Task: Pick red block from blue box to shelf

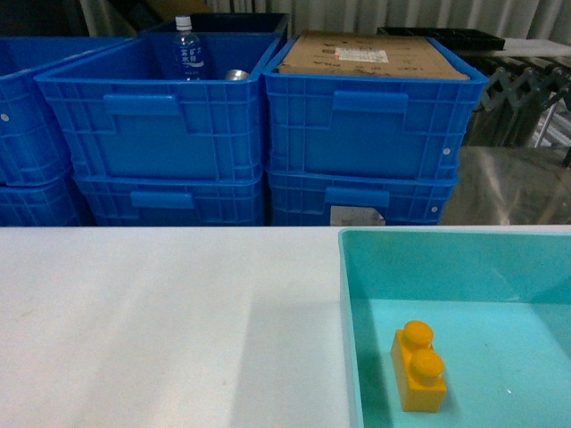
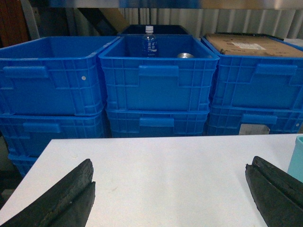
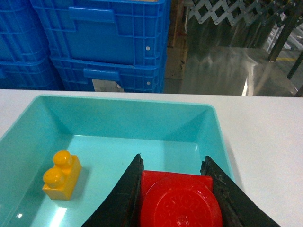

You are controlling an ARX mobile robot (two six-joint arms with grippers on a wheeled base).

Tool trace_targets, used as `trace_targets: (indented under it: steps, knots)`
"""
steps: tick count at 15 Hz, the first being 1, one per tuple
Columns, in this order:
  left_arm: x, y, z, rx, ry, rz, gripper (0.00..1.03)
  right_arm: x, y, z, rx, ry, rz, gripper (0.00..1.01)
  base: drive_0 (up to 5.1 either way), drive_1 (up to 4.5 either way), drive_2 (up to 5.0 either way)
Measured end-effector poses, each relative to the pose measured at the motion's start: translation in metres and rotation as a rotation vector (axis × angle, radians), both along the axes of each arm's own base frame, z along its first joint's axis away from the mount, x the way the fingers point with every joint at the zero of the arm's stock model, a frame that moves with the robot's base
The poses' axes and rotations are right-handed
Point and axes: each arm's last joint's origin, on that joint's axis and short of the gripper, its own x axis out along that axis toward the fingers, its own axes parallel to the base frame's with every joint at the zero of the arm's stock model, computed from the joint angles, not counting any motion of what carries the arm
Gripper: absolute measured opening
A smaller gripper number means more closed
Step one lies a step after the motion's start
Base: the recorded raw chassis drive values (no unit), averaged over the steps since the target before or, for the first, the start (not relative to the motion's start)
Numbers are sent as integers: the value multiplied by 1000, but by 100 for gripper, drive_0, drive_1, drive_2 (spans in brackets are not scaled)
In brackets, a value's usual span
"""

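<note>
The red block sits between the black fingers of my right gripper, which is shut on it. One round stud faces the right wrist camera. The block is held over the near right part of the blue box, a pale turquoise tub on the white table. In the head view the blue box fills the lower right, and neither gripper shows there. My left gripper hangs open over bare white tabletop, holding nothing. The shelf shows as a shiny steel tier behind the table, at the right.
A yellow-orange two-stud brick lies in the tub's left part. Dark blue ribbed crates are stacked behind the table. One holds a water bottle, another is topped with cardboard. The white table stretches left.
</note>
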Motion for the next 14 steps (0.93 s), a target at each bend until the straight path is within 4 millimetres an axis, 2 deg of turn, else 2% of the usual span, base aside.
trace_targets:
  steps: [4, 14]
  knots:
    - [0, 0, 0, 0, 0, 0, 98, -3, 4, 5, -33, -55, 42, 29, 0, 0, 0]
    - [0, 0, 0, 0, 0, 0, 98, -3, 4, 5, -42, -53, 44, 29, 0, 0, 0]
